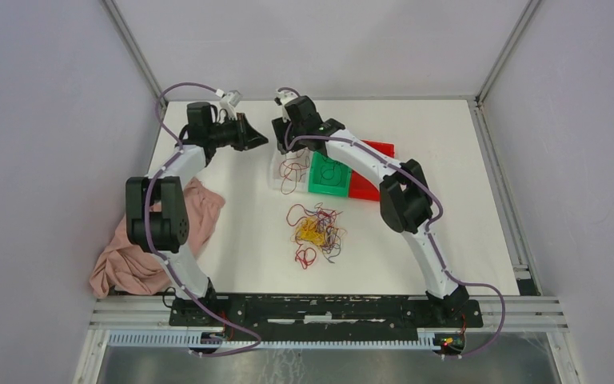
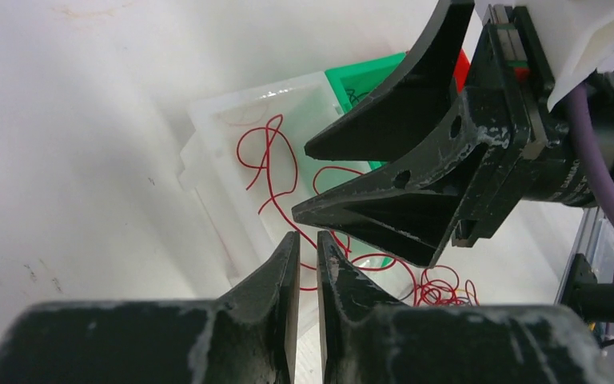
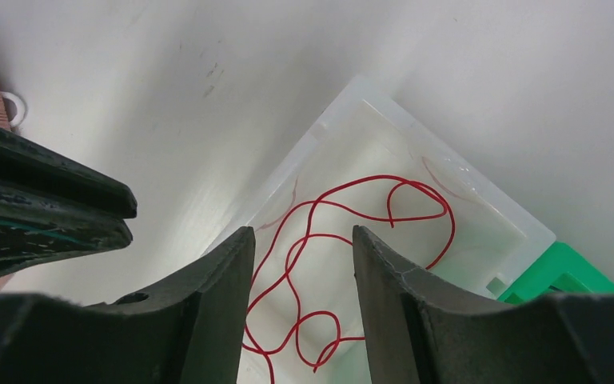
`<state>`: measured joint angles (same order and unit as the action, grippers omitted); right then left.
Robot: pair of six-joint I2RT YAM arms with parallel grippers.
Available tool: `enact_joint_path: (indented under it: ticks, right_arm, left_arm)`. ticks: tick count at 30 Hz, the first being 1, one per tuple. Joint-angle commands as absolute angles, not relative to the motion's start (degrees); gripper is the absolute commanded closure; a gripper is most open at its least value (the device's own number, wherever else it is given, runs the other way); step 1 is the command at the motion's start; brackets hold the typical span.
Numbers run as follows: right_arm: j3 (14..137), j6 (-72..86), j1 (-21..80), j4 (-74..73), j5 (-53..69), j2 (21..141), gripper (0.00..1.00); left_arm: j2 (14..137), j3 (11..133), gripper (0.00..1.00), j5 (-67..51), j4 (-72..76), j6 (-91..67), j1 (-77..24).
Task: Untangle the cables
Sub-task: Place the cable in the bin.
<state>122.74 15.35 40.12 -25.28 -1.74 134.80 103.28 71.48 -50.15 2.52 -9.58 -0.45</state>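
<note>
Right arm crosses green tray; pink cloth left of cables.

We are looking at soft, crumpled pink cloth at the bench's left edge, a glossy translucent plastic tray, smooth thin red cables, and the left gripper, scuffed matt black.

Beside the clear tray, the right arm covers much of the green tray and red tray. Near the clear tray, the cables are fine but can be told apart.
</note>
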Motion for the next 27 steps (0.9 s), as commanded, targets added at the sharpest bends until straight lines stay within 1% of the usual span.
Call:
enact_joint_path:
  ticks: [1,5,11,15,18,21,22,24,27]
  right_arm:
    - [120.77,16.43,39.15,-24.52,0.04,128.93,0.45]
    - [113.94,16.47,37.97,-20.68,0.53,122.14,0.44]
    - [98.21,15.31,37.82,-14.03,0.08,109.99,0.42]
    - [89.56,16.51,37.75,-11.25,-2.54,104.38,0.42]
    - [84.43,18.07,36.95,-9.86,-4.17,100.79,0.43]
    - [81.66,19.48,35.71,-9.2,-4.91,98.88,0.44]
    - [80.64,19.71,35.38,-8.76,-4.96,98.37,0.44]
    - [79.17,19.95,34.87,-8.34,-5.18,97.53,0.44]
    - [76.57,20.12,34.42,-6.84,-4.86,96.16,0.43]
  left_arm:
    - [100.39,70.93,0.8,-51.48,-1.17,-2.53,-2.42]
    - [101.0,70.08,0.8,-48.26,-1.95,0.1,-5.65]
    - [102.22,71.62,0.79,-42.74,-3.16,8.03,-10.0]
    - [102.1,74.01,0.8,-42.85,-4.8,12.07,-11.3]
    - [101.55,76.2,0.8,-45.13,-10.08,17.75,-12.1]
    - [101.91,80.61,0.79,-48.75,-22.61,29.73,-12.62]
    - [102.34,82.83,0.77,-49.19,-30.25,34.92,-12.94]
    - [102.91,85.55,0.72,-48.73,-38.62,43.6,-13.62]
    - [102.92,86.42,0.6,-44.24,-43.55,52.51,-15.97]
